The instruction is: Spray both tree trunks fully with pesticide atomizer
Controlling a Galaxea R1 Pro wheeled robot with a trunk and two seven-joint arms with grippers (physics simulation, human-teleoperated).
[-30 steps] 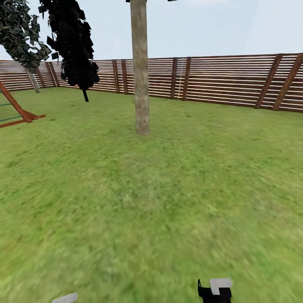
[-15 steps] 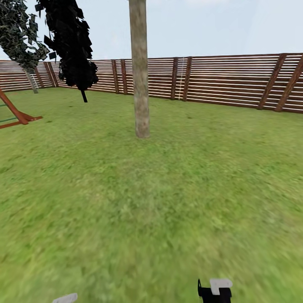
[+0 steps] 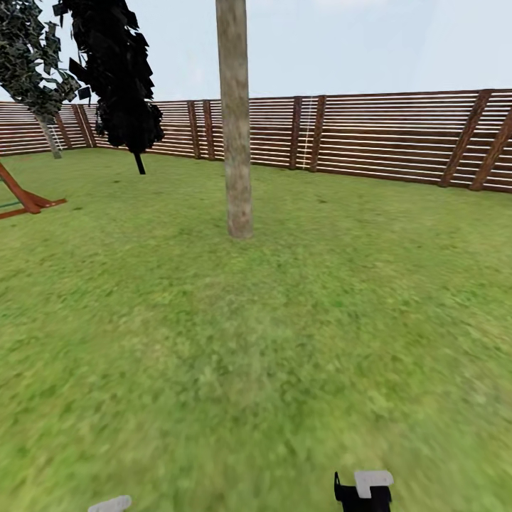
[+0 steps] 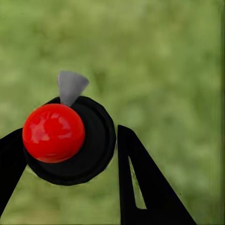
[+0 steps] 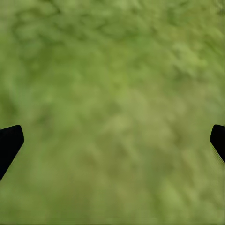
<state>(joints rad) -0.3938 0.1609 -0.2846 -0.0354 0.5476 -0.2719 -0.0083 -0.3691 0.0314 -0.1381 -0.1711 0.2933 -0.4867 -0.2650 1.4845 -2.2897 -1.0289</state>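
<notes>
With the atomizer clamped in the left gripper and the right gripper spread empty over grass, the robot faces a tree trunk well ahead; next, closing in to spray.

I hold the pesticide atomizer between my left gripper's black fingers: seen from above it is a round black body with a glossy red ball cap and a small grey nozzle pointing away from me over blurry green grass. Ahead of me a tree trunk stands upright on the lawn, straight, branchless, mottled grey-beige, its base well apart from me.
</notes>
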